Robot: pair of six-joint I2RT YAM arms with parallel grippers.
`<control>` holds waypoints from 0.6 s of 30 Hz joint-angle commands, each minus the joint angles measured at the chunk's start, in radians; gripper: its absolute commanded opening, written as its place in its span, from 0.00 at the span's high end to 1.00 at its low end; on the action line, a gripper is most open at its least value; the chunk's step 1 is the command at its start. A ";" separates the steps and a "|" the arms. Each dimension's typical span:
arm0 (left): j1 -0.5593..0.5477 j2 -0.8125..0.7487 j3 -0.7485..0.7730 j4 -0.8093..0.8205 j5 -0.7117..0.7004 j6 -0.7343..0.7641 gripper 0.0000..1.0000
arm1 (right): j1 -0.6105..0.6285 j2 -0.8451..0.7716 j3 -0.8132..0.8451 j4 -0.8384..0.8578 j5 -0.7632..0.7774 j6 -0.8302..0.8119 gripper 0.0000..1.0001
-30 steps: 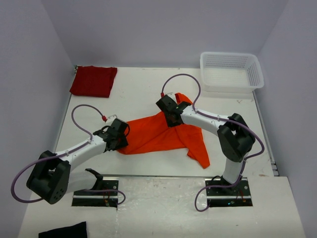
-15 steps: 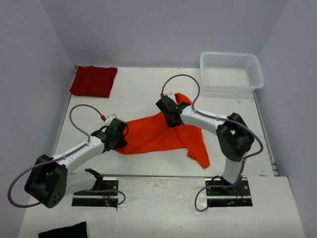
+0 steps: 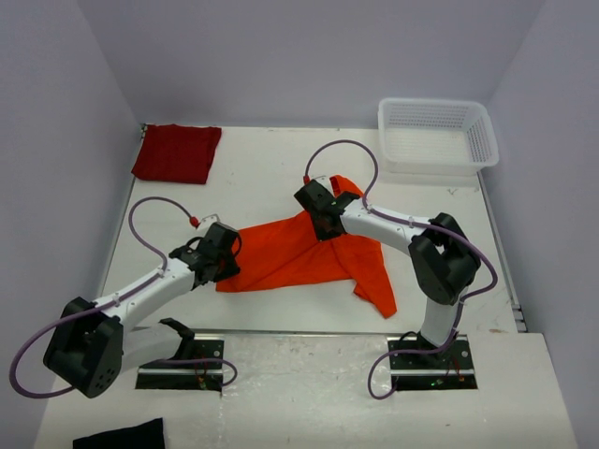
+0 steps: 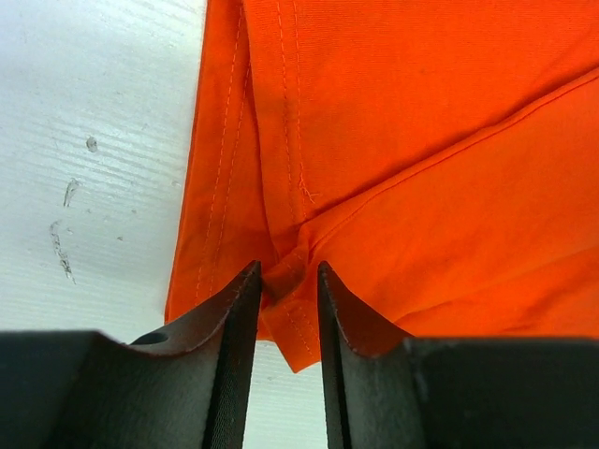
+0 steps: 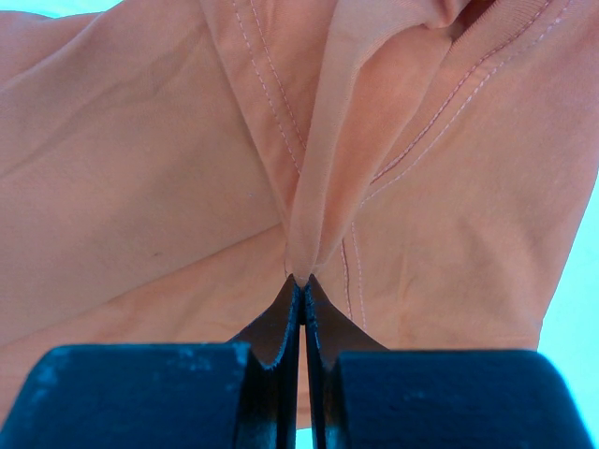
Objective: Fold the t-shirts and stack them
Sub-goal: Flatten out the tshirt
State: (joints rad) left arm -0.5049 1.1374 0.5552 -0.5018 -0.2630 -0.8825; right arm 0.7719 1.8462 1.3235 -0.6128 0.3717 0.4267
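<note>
The orange t-shirt lies crumpled and spread across the middle of the table, one sleeve trailing toward the front right. My left gripper is at its left corner, closing on a bunched bit of hem; the orange cloth fills that wrist view. My right gripper sits over the shirt's middle, jaws pressed together on a thin pinched fold of the same shirt, which looks pale peach in that view. The dark red t-shirt lies folded flat at the far left corner, away from both grippers.
A white mesh basket stands at the far right corner. A small black cloth lies on the near ledge at the lower left. Walls close in the table on the left, back and right.
My left jaws have narrowed onto the shirt's hem, and the left arm has risen a little. The right arm has stayed put.
</note>
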 commanded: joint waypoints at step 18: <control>0.003 -0.157 0.112 -0.095 0.013 0.011 1.00 | -0.009 -0.097 0.072 -0.065 0.077 -0.006 1.00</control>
State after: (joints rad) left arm -0.5049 1.0580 0.5686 -0.5346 -0.2420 -0.8791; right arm 0.7708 1.8423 1.3304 -0.6369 0.3840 0.4278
